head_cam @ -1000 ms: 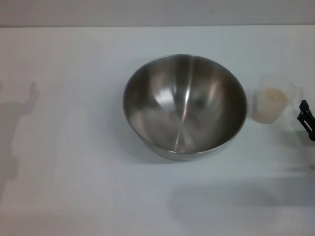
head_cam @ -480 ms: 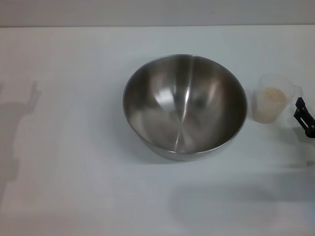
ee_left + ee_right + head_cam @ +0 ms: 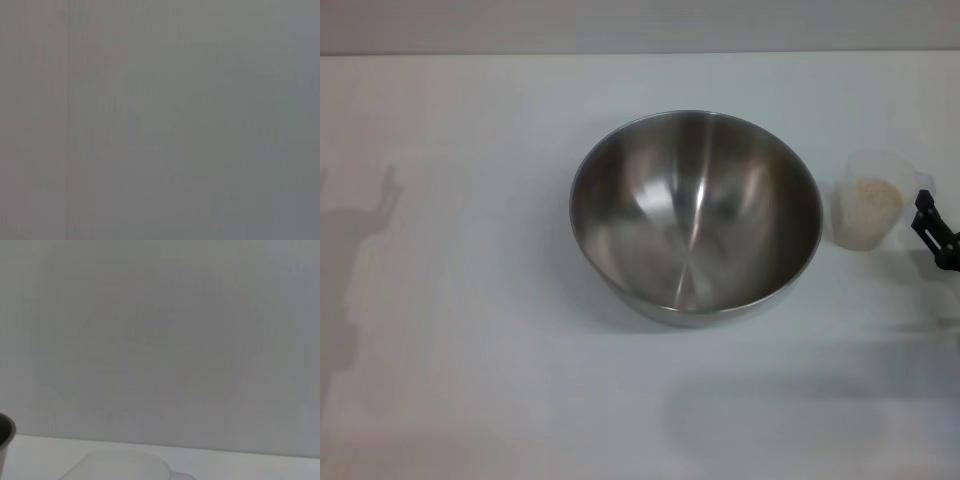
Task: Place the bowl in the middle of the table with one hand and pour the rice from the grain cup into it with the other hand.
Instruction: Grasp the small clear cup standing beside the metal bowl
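bowl (image 3: 695,217) upright mid-worktop (image 3: 470,350) | cup (image 3: 870,200) with rice (image 3: 868,196) just right of bowl | right tool (image 3: 932,236) at right edge beside cup, grip state cannot tell | left tool unseen

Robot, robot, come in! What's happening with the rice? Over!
Right hand at the table's right edge, beside the grain cup, not holding it. Left hand out of sight. Rice in cup; bowl mid-table, empty. Nothing in the way.
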{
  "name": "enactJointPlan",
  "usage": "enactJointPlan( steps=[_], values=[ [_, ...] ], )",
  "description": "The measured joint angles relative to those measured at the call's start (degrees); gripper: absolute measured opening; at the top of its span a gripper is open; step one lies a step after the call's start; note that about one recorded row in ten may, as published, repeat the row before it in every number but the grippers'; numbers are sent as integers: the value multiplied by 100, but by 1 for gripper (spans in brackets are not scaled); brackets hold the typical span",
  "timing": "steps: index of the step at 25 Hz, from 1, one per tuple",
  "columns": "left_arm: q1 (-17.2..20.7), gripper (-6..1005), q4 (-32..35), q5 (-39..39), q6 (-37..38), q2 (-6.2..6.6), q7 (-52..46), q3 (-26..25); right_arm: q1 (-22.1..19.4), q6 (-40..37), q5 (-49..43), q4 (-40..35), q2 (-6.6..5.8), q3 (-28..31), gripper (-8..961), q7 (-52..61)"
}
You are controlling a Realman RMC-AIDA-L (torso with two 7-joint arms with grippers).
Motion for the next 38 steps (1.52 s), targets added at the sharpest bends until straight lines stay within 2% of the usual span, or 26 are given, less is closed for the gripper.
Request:
enactJointPlan(
  steps=[38],
  values=[
    [52, 859, 0, -3, 1, 0, 0, 0, 332, 288, 20, -161, -10, 52, 813, 0]
  ],
)
